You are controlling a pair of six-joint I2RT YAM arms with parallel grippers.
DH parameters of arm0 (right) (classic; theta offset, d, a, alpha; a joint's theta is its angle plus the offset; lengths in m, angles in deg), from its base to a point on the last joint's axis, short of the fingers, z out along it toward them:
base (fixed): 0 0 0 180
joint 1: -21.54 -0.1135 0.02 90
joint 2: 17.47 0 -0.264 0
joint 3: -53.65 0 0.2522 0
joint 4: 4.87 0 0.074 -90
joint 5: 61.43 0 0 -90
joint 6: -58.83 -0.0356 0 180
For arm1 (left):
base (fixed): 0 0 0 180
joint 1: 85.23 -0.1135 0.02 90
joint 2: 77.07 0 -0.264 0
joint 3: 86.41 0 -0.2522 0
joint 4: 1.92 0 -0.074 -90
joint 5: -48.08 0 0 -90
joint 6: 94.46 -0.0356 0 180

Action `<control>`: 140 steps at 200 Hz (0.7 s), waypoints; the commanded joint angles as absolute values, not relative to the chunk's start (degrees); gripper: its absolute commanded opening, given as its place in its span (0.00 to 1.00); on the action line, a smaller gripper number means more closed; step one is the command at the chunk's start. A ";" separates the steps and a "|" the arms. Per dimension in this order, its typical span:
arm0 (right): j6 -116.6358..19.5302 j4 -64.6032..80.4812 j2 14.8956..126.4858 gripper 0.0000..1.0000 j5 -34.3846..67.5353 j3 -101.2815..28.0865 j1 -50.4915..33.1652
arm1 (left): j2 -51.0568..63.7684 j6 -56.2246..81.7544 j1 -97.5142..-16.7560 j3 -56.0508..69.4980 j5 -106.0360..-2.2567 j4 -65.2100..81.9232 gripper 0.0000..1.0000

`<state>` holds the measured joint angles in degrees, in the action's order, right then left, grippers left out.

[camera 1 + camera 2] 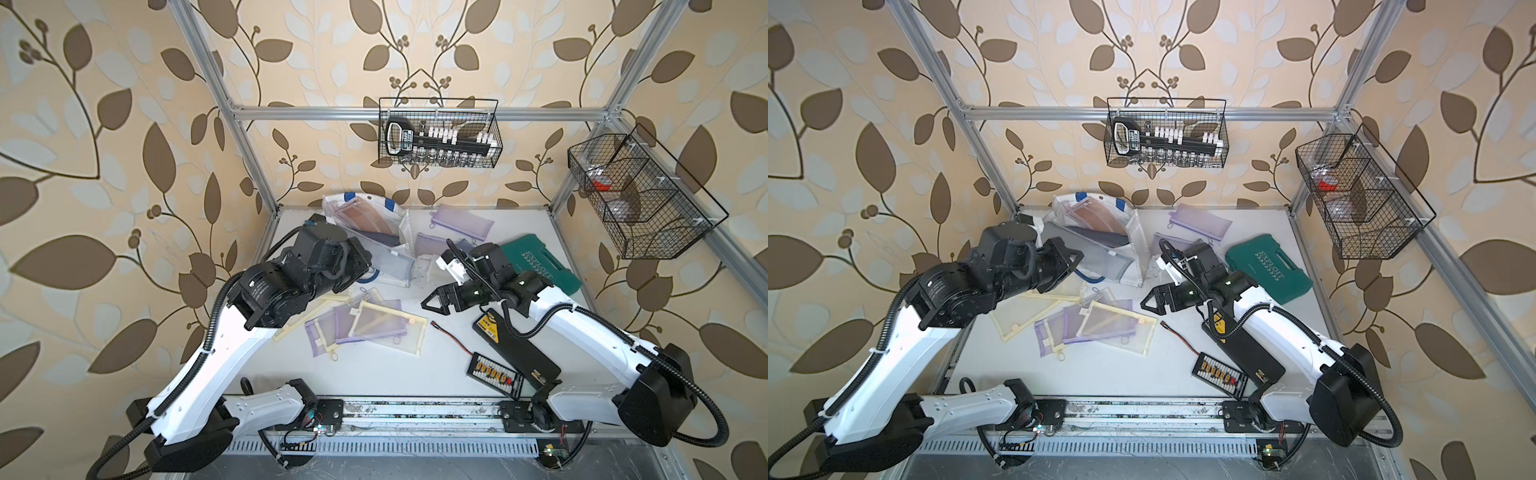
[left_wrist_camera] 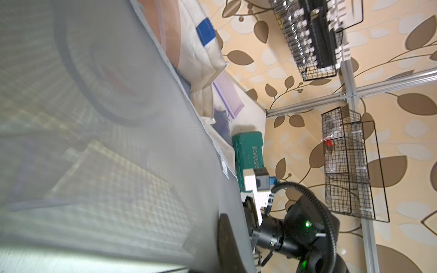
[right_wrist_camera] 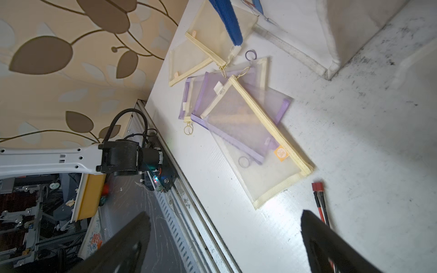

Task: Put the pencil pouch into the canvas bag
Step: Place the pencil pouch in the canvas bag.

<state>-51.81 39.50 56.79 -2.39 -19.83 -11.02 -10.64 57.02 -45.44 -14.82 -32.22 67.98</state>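
Observation:
The white canvas bag (image 1: 402, 220) (image 1: 1139, 245) stands at the back left with its mouth upwards, and a brownish pouch sits inside it. My left gripper (image 1: 1076, 258) is shut on a grey mesh pencil pouch (image 1: 1108, 259) (image 2: 106, 153) that lies across the bag's mouth. One of its dark fingers (image 2: 228, 241) presses on the mesh. My right gripper (image 1: 430, 301) (image 3: 224, 227) hangs open and empty over bare table, right of several yellow and purple mesh pouches (image 1: 374, 324) (image 3: 248, 132).
A green tool case (image 1: 540, 266) lies behind my right arm. A black charger (image 1: 515, 345), a connector board (image 1: 494, 372) and a red-black lead (image 1: 453, 336) are at the front right. Two purple pouches (image 1: 461, 222) lie at the back. Wire baskets (image 1: 440, 133) (image 1: 640, 195) hang above.

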 commanded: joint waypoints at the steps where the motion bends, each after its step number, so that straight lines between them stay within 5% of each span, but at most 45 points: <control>1: -50.59 42.69 55.14 0.99 0.91 -23.11 -10.98 | -3.97 53.18 -48.50 -22.03 -27.11 67.38 0.00; 57: -50.68 44.73 52.72 1.00 2.77 -23.97 -11.06 | 10.38 53.65 -60.69 -30.60 -33.62 63.43 0.00; 140: -50.59 45.13 52.13 1.00 4.32 -25.12 -10.46 | 19.74 59.35 -62.91 -26.95 -33.56 61.59 0.00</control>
<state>-51.44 43.83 52.68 3.32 -22.98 -10.89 19.55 57.54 -62.73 -28.09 -34.61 62.89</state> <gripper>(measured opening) 0.995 0.046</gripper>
